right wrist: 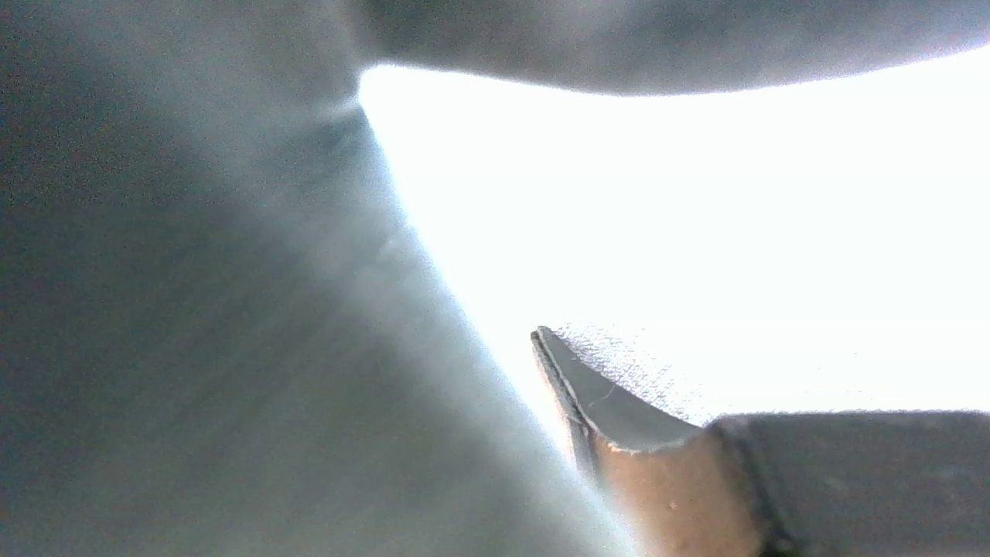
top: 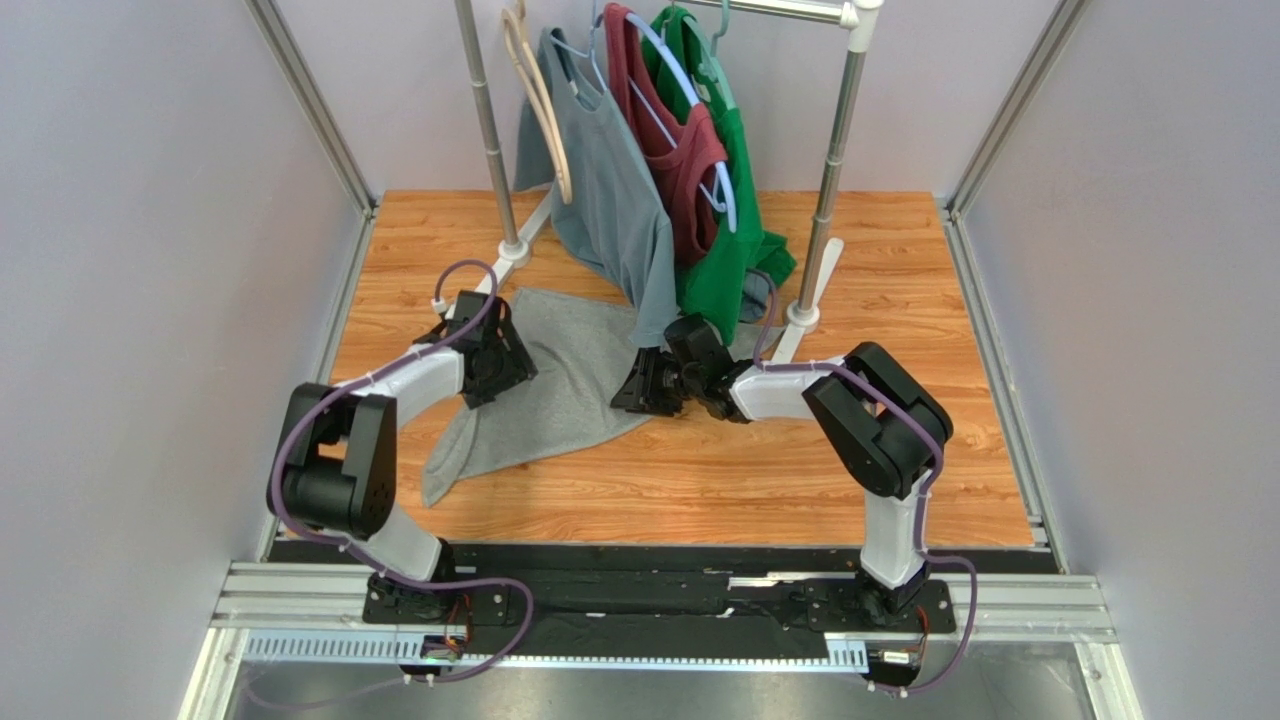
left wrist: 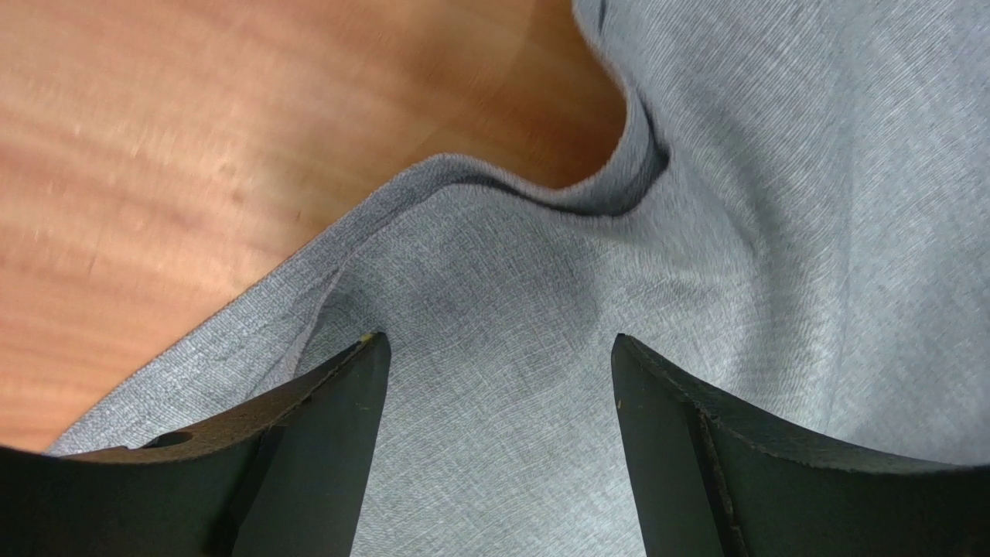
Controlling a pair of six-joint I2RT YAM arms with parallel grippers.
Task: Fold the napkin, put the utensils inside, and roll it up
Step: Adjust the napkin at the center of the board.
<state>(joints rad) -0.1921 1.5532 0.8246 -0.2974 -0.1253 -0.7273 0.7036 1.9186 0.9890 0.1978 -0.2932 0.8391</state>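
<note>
The napkin is a rumpled heather-grey cloth spread on the wooden table between my two arms. My left gripper hovers open over the cloth's left part. In the left wrist view its fingers stand wide apart just above the napkin, near a curled-over hem, with nothing between them. My right gripper sits at the napkin's right edge. In the right wrist view blurred grey cloth covers the left side and only one finger shows. The utensils are out of view.
A clothes rack stands at the back of the table, with a grey shirt, a maroon top and a green garment hanging on it. The grey shirt's hem hangs just above the napkin. Walls close in both sides.
</note>
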